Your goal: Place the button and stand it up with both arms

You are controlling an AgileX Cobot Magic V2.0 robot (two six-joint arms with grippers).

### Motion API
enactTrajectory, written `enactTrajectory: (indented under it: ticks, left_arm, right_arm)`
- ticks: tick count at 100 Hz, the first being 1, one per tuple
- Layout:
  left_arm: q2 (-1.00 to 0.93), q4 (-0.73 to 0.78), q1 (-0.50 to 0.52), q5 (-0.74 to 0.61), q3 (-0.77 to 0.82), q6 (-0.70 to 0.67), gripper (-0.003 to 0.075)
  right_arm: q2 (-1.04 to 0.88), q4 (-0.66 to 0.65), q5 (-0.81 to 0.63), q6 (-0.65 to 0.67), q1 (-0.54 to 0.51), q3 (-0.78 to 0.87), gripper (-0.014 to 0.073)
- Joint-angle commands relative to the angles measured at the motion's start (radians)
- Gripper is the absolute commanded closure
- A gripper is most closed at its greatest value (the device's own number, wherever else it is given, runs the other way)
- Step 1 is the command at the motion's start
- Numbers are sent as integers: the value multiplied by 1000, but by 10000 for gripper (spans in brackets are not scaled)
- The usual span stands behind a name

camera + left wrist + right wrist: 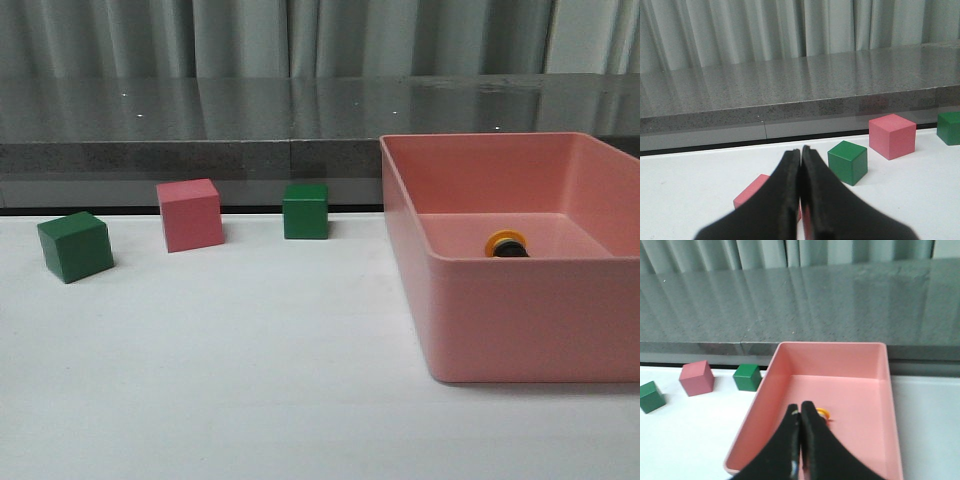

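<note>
In your front view, the button point(507, 244) lies inside the pink bin point(520, 320) on the white table point(250, 380), apparently tipped on its side. 2 green cubes point(75, 246) point(305, 211) flank 1 pink cube point(189, 214).

In your left wrist view, the left claw point(800, 152) is clenched on nothing, near another pink cube point(752, 192).

In your right wrist view, the right claw point(800, 409) is clenched empty above the bin, the button's yellow cap point(823, 413) just beside it.
</note>
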Motion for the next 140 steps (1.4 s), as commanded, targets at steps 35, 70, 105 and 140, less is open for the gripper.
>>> enactTrajectory:
  ticks: [35,70,105,140]
  left_arm:
    - [-31,-10,1,-78,46,-11,740]
    - [-31,-10,1,-78,46,-11,740]
    - [-31,-10,1,-78,46,-11,740]
    - [-31,-10,1,-78,46,-11,740]
  right_arm:
    - [609,130,0,-98,0,-288,715]
    - [860,133,1,-181,1,-313,249]
    - [1000,132,-170,-281,54,-313,4]
    - [1200,127,-280,-281,60,-314,4]
